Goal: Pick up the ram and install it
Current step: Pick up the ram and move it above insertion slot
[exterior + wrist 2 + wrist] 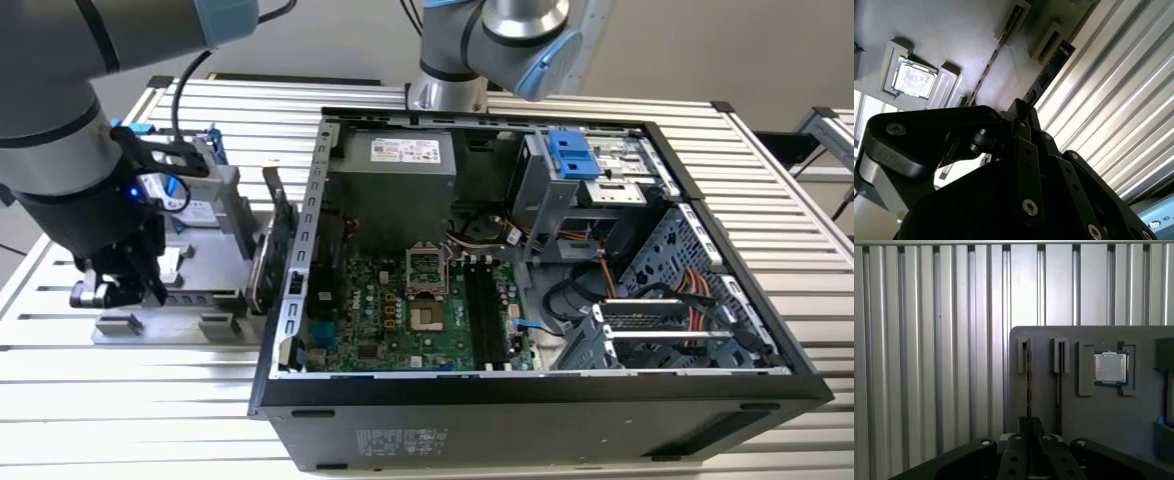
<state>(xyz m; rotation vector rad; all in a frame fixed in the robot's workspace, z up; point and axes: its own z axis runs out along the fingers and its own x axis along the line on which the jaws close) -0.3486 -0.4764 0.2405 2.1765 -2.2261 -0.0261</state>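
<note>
The ram (1028, 382) is a thin dark stick held on edge in my gripper, lifted out of the outermost slot of a grey holder plate (1044, 405). In the second wrist view the ram (1053, 67) shows black with chips. My gripper (1029, 426) sits low over the stick's near end, its two fingers pressed against the stick's flat sides; in the second wrist view my gripper (1024, 112) meets the stick the same way. The exterior view has my gripper (118, 290) down at the holder plate (200, 300), at the exterior view's left of the open computer case (534, 400).
A second thin stick (1058, 382) stands in the neighbouring slot, and a square silver processor (1110, 367) lies in a pocket beyond it. A drive in a blue frame (200, 190) stands at the back of the holder, and an upright card (280, 245) stands beside the case. A second arm (494, 40) rises behind the case.
</note>
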